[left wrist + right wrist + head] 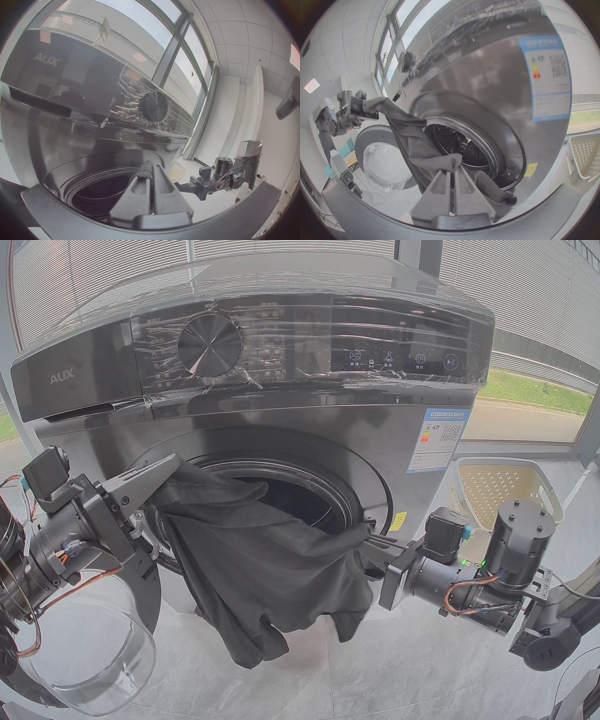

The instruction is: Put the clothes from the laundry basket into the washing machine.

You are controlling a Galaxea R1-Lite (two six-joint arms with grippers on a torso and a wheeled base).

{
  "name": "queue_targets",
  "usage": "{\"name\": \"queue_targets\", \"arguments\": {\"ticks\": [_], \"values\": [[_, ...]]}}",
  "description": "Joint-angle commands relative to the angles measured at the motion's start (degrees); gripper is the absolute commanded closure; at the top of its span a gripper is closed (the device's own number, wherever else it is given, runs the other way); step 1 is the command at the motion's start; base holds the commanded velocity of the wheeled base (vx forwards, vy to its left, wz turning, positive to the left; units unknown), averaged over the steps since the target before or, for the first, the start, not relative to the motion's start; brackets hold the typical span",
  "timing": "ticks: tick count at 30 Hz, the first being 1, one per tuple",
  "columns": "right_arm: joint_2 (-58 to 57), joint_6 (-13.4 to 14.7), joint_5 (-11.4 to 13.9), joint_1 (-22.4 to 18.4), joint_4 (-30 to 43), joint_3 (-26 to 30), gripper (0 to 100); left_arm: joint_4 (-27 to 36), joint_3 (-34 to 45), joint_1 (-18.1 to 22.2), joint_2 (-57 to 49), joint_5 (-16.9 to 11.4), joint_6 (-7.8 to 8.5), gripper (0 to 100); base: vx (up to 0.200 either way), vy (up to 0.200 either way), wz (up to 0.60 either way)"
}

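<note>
Where the dark garment (262, 565) hangs stretched across the middle of the head view, it sits right in front of the washing machine (262, 396). It covers the left and lower part of the drum opening (300, 496). The left end effector (156, 474), at centre left, is clamped tight on one upper corner. The right end effector (370, 546), at centre right, pinches the opposite edge, its tips half buried in a fold of cloth.

The slack middle droops well below the opening's rim, down the front panel toward the floor (406, 665); I cannot tell whether the lowest fold touches it. Inside the drum there are dark shapes, but whether they are cloth or the drum wall is hard to make out.

Only the upper right arc of the opening shows free. The door (94, 646) stands swung open at lower left, its glass bowl cut off by the frame edge, close under the left arm. The laundry basket (500, 484) sits at the right beside the machine, partly hidden behind the right arm, so its contents cannot be seen.
</note>
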Motion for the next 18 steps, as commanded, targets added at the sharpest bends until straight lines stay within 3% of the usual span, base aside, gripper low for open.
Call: {"name": "queue_targets", "arguments": {"ticks": [1,11,12,18], "values": [[-3.3,0.0,-0.2,0.2,-0.3,0.3,100,-0.1,1.0,0.5,-0.3,0.2,0.05,100,0.000,0.000,0.00],[-3.5,0.0,-0.5,1.4,-0.5,0.3,100,0.0,2.8,0.4,-1.0,-0.3,-0.04,100,0.000,0.000,0.00],[-3.5,0.0,-0.5,1.4,-0.5,0.2,100,0.0,2.8,0.4,-1.0,-0.3,-0.04,0,0.000,0.000,0.00],[-3.2,0.0,-0.5,2.0,-0.4,-0.4,100,0.9,6.2,0.1,-1.0,0.2,0.05,0,0.000,0.000,0.00]]}}
